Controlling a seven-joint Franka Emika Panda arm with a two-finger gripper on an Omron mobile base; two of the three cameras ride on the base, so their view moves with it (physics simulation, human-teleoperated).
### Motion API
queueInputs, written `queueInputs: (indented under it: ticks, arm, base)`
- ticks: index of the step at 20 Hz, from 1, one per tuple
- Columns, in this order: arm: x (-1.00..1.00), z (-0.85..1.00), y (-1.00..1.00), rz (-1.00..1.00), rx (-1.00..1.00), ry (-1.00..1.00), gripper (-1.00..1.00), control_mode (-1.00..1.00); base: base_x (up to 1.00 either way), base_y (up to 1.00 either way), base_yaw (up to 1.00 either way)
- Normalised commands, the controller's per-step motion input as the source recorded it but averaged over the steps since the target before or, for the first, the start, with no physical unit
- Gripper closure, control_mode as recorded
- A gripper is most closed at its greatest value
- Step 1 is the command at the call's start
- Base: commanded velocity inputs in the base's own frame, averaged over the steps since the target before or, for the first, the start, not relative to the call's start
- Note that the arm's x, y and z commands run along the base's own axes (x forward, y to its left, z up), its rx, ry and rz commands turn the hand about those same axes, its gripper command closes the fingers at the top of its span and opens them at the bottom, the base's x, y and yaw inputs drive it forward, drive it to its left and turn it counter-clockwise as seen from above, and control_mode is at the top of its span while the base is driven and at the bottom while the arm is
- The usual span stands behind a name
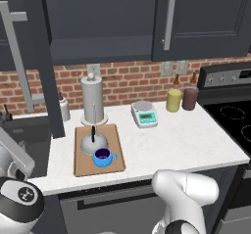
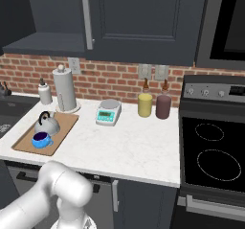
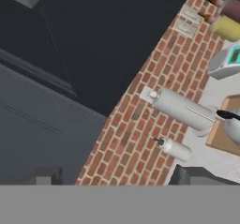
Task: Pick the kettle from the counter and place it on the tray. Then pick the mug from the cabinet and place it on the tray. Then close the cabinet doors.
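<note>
The kettle (image 1: 94, 143) and the mug (image 1: 103, 157) both stand on the tray (image 1: 81, 167), the mug just in front of the kettle and close to it, so only the cabinet doors appear to remain. The left door (image 1: 29, 57) stands swung out toward the robot, its edge and its long silver bar handle (image 1: 18, 57) showing at the left of the left base view. The right door (image 1: 196, 20) looks flat against the cabinet (image 1: 98, 22), though the pictures do not make this certain.

The gripper's small dark finger tips (image 3: 187, 175) rise at the bottom of the hand view, and they are wide apart with nothing between them; the hand looks past the cabinet underside to the brick wall and the paper towel roll (image 3: 180, 108).

The door is a stiff, rigid panel on hinges, probably light to swing and not fragile. The painted face is smooth and could be slippery for a grip, so a flat push on the outer face near the free edge, far from the hinge, seems the best place. The bar handle is also a possible hold, but it is thin and square-edged. The swing should stay clear of the paper towel roll below
</note>
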Motion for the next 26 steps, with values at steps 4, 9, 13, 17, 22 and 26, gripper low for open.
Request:
queueInputs:
  ticks: [4, 9, 13, 17, 22, 26]
  arm:
    - [0.64, -0.01, 0.02, -0.03, 0.05, 0.00, -1.00, -1.00]
    - [0.52, -0.03, 0.03, -0.04, 0.05, -0.02, -1.00, -1.00]
    - [0.41, 0.00, 0.03, -0.02, 0.05, -0.03, -1.00, -1.00]
    - [0.34, 0.00, 0.04, -0.01, 0.05, -0.05, -1.00, -1.00]
    - [0.04, 0.07, -0.01, -0.04, 0.07, -0.20, -1.00, -1.00]
    - [0.00, 0.34, -0.24, -0.05, 0.10, -0.21, -1.00, -1.00]
  base:
    - [0.00, 0.00, 0.00]
    - [0.00, 0.00, 0.00]
    - [0.00, 0.00, 0.00]
    - [0.00, 0.00, 0.00]
    - [0.00, 0.00, 0.00]
    - [0.00, 0.00, 0.00]
